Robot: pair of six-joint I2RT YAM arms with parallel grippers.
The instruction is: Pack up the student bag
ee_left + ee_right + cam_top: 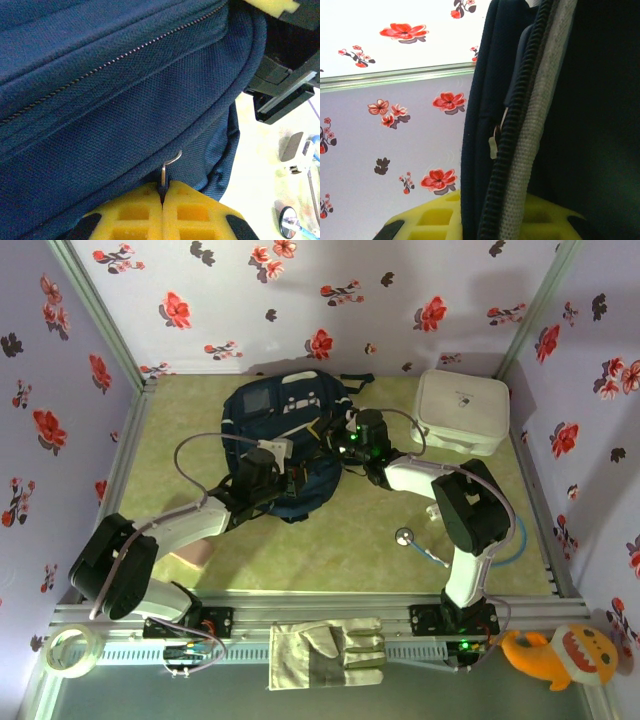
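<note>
Left fingers (167,200) pinch zipper pull (163,175) | right fingers (450,215) clamp student bag (480,100) edge

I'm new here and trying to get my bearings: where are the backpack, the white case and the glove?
backpack (262,400), overhead view, on its grey front panel.
white case (461,410), overhead view, middle of its lid.
glove (325,652), overhead view, on its palm.

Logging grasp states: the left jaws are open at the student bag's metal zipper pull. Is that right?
Not open. The left gripper has its jaws shut on the metal zipper pull of the student bag, as the left wrist view shows.
</note>
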